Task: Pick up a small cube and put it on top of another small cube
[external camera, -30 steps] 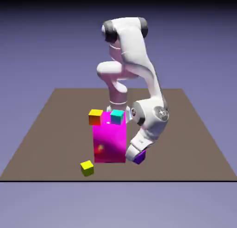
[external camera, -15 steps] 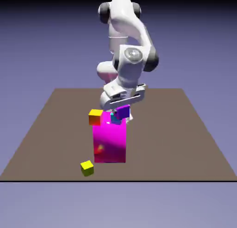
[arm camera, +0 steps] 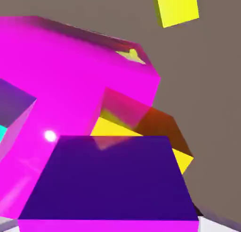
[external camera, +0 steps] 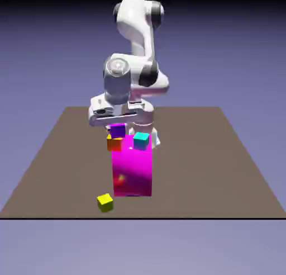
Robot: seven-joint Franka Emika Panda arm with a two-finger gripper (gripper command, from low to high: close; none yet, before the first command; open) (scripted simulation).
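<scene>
At the lower left of the exterior view a yellow cube (external camera: 104, 202) lies alone on the brown table (external camera: 223, 173), near the foot of the tall magenta block (external camera: 132, 170). Left of centre, beside the block's upper left corner, stands the yellow-topped cube (external camera: 113, 143) with orange-red sides, and the purple cube (external camera: 117, 131) sits on top of it, a little to the right of square. Directly above hangs the gripper (external camera: 116, 123), its fingers closed on the sides of the purple cube. Just right of the stack a teal cube (external camera: 141, 140) rests on the magenta block's top.

In the hand view the purple cube (arm camera: 110, 179) fills the lower middle, with the yellow-topped cube (arm camera: 155, 136) showing from under its far edge, offset toward the right; the yellow cube (arm camera: 176, 7) lies at the top right.

Judging by this, the placing step is still under way: the cube is at the stack but not yet released. The next move calls for lining up the purple cube and setting it down before the fingers open, since its overhang could let it tip.
</scene>
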